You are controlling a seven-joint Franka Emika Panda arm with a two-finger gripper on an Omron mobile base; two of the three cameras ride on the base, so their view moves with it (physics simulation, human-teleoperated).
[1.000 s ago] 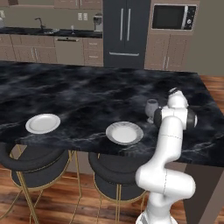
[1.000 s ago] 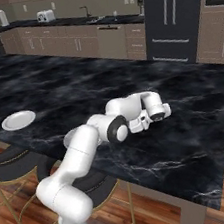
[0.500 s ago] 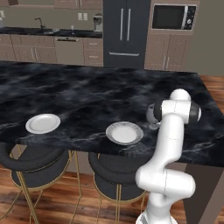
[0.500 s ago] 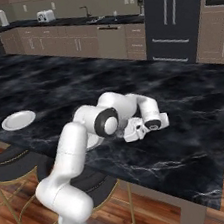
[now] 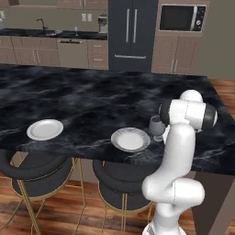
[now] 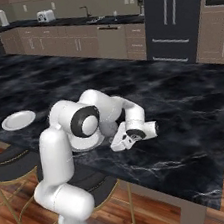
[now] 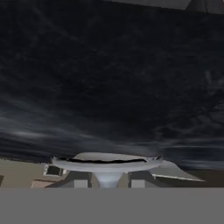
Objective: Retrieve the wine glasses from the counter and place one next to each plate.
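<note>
My gripper (image 6: 116, 141) is shut on the thin stem of a clear greyish wine glass (image 5: 156, 124). It holds the glass upright, low over the black marble island (image 5: 87, 96). The glass (image 6: 108, 129) sits just right of the nearer white plate (image 5: 131, 139), close to the island's front edge. In the hand view the stem (image 7: 107, 178) runs between my gripper (image 7: 107, 184) tips, with the round foot (image 7: 107, 162) spread across them. A second white plate (image 5: 45, 129) lies further left along the same edge (image 6: 18, 119). The counter (image 5: 32, 33) runs along the back wall.
Two round dark stools (image 5: 39, 169) with gold legs stand under the island's front edge. A dark fridge (image 5: 131, 32) and a microwave (image 5: 180, 17) are at the back. A toaster (image 6: 45, 16) stands on the back counter. My own elbow (image 5: 189, 114) bulks right of the glass.
The arm has folded in, bringing the held glass nearer to the front edge, lower, and closer to the right-hand plate. The grip has not changed.
</note>
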